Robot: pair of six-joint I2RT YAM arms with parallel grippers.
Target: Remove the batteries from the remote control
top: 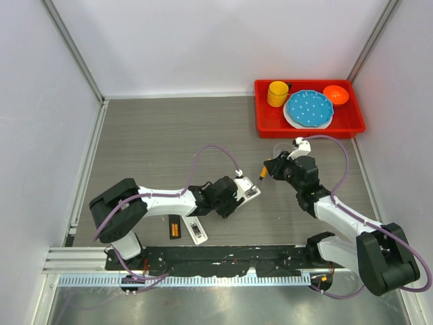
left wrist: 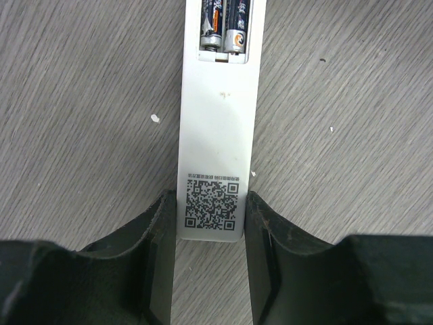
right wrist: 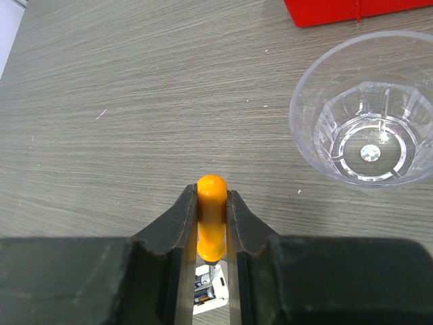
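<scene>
A white remote control point(left wrist: 216, 135) lies face down on the table with its battery bay open. Two dark and silvery batteries point(left wrist: 224, 27) sit side by side in the bay. My left gripper point(left wrist: 210, 200) is shut on the remote's QR-code end, one finger against each long edge. In the top view the left gripper point(top: 237, 192) holds the remote point(top: 250, 192) at mid-table. My right gripper point(right wrist: 212, 193) is shut on an orange-handled screwdriver point(right wrist: 211, 220). Its metal tip points down at the batteries point(right wrist: 205, 292) in the bay. In the top view the right gripper point(top: 270, 168) is just right of the remote.
A clear plastic cup point(right wrist: 365, 112) stands right of the right gripper. A red tray point(top: 270, 126) at the back right holds a yellow cup point(top: 277, 93), a blue plate point(top: 309, 108) and an orange bowl point(top: 335, 94). A small black-and-orange item point(top: 174, 228) and a white piece point(top: 197, 231) lie near the front rail.
</scene>
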